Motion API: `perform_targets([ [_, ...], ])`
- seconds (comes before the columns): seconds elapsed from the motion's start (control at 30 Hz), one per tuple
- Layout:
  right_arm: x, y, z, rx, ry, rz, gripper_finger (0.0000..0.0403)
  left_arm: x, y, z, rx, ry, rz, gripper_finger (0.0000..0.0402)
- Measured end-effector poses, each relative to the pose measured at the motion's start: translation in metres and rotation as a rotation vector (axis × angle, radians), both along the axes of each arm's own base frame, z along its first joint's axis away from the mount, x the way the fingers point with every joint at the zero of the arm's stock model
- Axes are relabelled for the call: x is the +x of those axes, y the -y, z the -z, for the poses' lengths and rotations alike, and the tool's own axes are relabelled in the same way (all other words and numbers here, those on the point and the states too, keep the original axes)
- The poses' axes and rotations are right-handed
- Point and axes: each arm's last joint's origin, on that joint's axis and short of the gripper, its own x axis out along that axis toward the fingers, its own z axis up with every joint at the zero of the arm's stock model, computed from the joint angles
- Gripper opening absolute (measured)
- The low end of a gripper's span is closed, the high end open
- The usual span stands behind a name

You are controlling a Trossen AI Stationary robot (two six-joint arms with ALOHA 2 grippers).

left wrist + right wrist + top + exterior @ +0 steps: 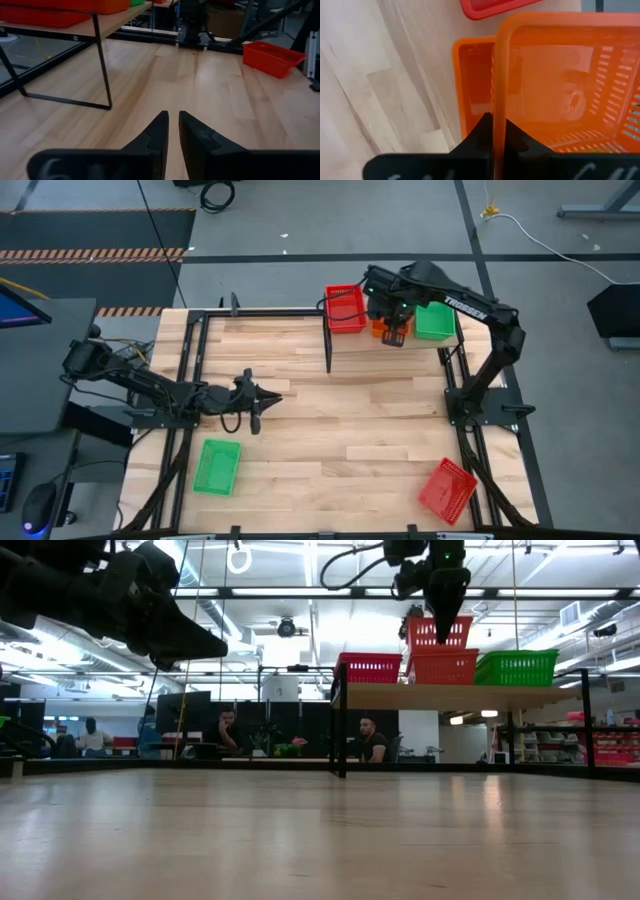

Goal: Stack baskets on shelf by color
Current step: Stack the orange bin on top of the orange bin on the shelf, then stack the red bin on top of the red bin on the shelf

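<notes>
The right hand [492, 132] hangs over the shelf [450, 696], its two fingers pinched shut on the near wall of an orange basket [438, 633], which it holds just above a second orange basket [443, 667] already sitting on the plank. The relation that matters is this vertical one: the seated basket lies directly beneath the hand and the held one, but in the right wrist view the two rims are offset, the lower one showing out to one side of the upper, so the judgement is that the held basket needs a small sideways correction before it can nest. Their long axes look roughly parallel. To one side of the hand a red basket [370, 667] rests on the shelf, to the other a green basket [517, 667], each just beside the orange pair. The left hand [172, 131] hovers well away over the bare middle of the worktop [350, 430], fingers nearly closed with a thin gap and holding nothing. It is the nearer one to another green basket [217, 467] lying on the worktop, while another red basket [447, 490] lies nearer the right arm's base.
</notes>
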Motion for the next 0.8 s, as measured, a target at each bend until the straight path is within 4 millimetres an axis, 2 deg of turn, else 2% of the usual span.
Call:
perform_targets([
  [0.2,0.003,0.004,0.006,0.013,-0.016,0.025,0.0036,0.000,0.000,0.001,-0.003,-0.010,-0.003,0.0050],
  [0.57,0.004,0.001,0.014,0.053,-0.024,0.074,0.0116,0.000,0.001,0.001,-0.017,-0.007,0.002,0.0051],
  [0.8,0.006,-0.003,0.016,0.063,-0.022,0.091,0.0133,-0.001,0.001,0.002,-0.028,-0.014,-0.001,0.0048],
])
